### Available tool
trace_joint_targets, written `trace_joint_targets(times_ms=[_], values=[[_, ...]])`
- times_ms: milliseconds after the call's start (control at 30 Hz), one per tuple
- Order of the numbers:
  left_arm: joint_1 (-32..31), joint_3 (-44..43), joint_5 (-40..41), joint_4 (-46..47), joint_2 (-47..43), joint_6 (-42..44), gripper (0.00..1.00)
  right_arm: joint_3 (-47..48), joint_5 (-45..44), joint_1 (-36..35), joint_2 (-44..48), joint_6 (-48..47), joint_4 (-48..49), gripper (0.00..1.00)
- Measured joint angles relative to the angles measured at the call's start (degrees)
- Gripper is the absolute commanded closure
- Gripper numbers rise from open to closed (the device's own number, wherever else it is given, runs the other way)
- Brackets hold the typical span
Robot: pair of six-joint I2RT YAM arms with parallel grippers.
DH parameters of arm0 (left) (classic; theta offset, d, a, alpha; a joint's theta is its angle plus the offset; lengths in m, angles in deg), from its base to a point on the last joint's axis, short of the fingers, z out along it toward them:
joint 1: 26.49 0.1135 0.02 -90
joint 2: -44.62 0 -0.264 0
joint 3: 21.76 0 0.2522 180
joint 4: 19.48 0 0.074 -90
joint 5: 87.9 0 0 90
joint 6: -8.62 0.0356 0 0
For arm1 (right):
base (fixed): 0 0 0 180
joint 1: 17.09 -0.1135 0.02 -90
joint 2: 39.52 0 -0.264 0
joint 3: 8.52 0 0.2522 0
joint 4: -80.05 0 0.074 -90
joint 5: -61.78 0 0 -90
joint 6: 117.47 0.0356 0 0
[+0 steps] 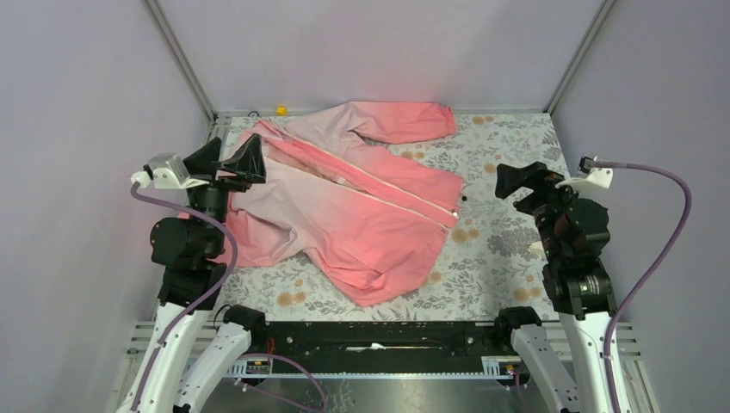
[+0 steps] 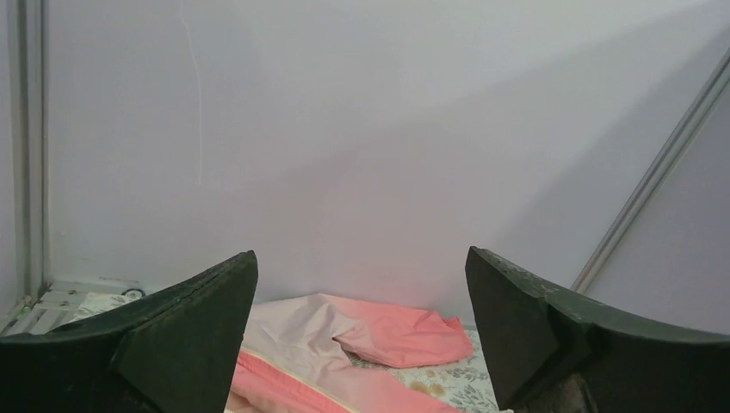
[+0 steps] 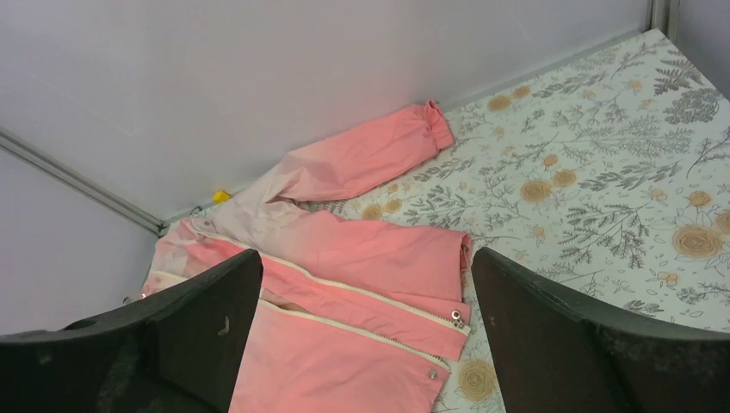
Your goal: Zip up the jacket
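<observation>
Hovering with jaws spread wide and empty, my left gripper (image 1: 229, 162) hangs over the collar end of the unzipped pink jacket (image 1: 361, 215), spread flat between it and my equally open right gripper (image 1: 516, 181).

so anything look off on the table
The jacket lies askew and unzipped, its zipper running diagonally. A small yellow thing sits stray at the back edge of the table.

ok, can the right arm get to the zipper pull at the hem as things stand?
Probably yes. The right tool is open, and the zipper pull lies uncovered at the jacket's hem edge, on that arm's side. It is small and flat, so gripping may be fiddly.
</observation>
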Motion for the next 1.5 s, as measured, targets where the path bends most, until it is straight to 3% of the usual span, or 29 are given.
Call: trace_joint_targets(times_ms=[300,733,867,1100,1233,1500], values=[[0.04,1.05,-2.51,0.74,4.57,-0.9,0.01,-7.39,6.51,0.0,-7.28,1.03,5.7,0.02],[-0.07,1.6,-12.39,-0.85,15.1,-10.75,0.01,-21.35,20.0,0.2,-26.8,13.9,16.28,0.01],[-1.55,1.29,-13.11,-1.97,17.07,-11.32,0.01,-23.85,22.69,0.48,-29.73,16.52,20.5,0.19],[-3.06,-2.4,-16.46,-4.87,25.9,-12.81,0.01,-29.86,26.08,4.81,-33.27,22.03,29.94,0.27],[-3.04,-6.43,-22.8,-7.41,34.88,-15.39,0.01,-35.01,26.67,5.09,-34.84,25.83,32.61,0.28],[-4.46,-9.73,-40.04,-9.35,51.91,-23.32,0.01,-38.58,27.45,5.09,-37.57,31.82,38.62,0.42]])
